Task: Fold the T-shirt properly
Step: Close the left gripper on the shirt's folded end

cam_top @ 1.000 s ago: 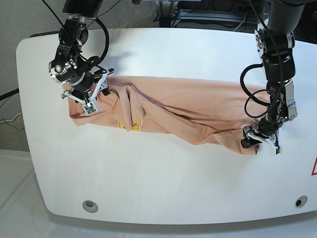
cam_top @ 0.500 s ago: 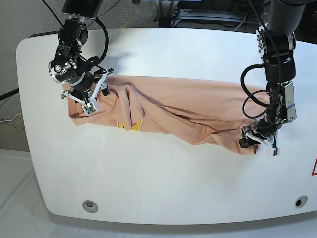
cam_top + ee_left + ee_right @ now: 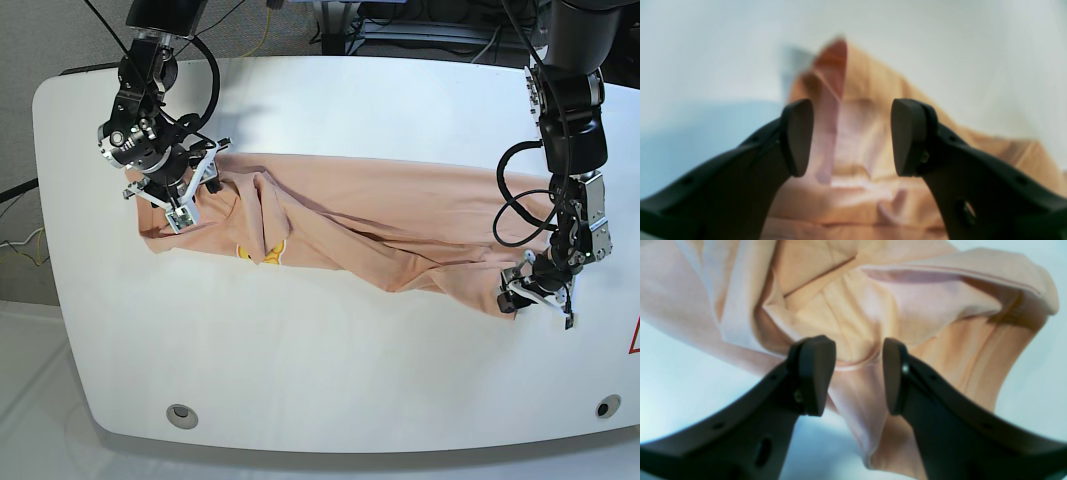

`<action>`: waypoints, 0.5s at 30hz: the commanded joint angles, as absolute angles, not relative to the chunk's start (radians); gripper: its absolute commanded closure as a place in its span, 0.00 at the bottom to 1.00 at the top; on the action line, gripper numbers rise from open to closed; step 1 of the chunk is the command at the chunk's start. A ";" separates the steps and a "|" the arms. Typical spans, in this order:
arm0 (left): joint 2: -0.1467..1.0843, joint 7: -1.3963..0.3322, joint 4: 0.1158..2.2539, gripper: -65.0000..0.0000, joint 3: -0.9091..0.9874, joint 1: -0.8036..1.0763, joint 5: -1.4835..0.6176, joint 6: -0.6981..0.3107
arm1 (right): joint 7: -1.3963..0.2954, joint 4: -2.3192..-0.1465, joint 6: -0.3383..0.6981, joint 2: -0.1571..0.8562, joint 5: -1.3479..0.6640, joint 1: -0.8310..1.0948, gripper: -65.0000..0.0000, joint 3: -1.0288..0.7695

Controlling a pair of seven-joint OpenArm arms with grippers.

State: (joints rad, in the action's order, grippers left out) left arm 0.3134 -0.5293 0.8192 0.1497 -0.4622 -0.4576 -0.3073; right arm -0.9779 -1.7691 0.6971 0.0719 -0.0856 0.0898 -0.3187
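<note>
T-shirt (image 3: 340, 225): soft, creased peach cotton

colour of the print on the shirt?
Yellow, on the peach T-shirt; the print shows best in the base view.

Base looks down overhead; wrist cameras close (all share T-shirt (image 3: 380, 225)).

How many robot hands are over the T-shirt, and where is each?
2. The right hand is over the T-shirt at its base-view left end; the left hand is at its opposite end.
</note>
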 commanded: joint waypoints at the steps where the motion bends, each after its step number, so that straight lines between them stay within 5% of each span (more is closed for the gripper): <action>1: 0.326 -0.516 0.840 0.47 0.153 -0.492 -0.472 -0.309 | -0.963 -1.787 0.698 0.079 -0.099 0.077 0.59 -0.320; 15: 0.306 -0.509 0.834 0.47 0.153 -0.486 -0.472 -0.311 | -0.963 -1.787 0.698 0.079 -0.099 0.088 0.59 -0.320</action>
State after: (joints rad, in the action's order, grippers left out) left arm 0.3050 -0.5301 0.8200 0.1497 -0.4572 -0.4614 -0.3058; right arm -0.9779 -1.7691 0.6968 0.0723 -0.0853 0.0925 -0.3187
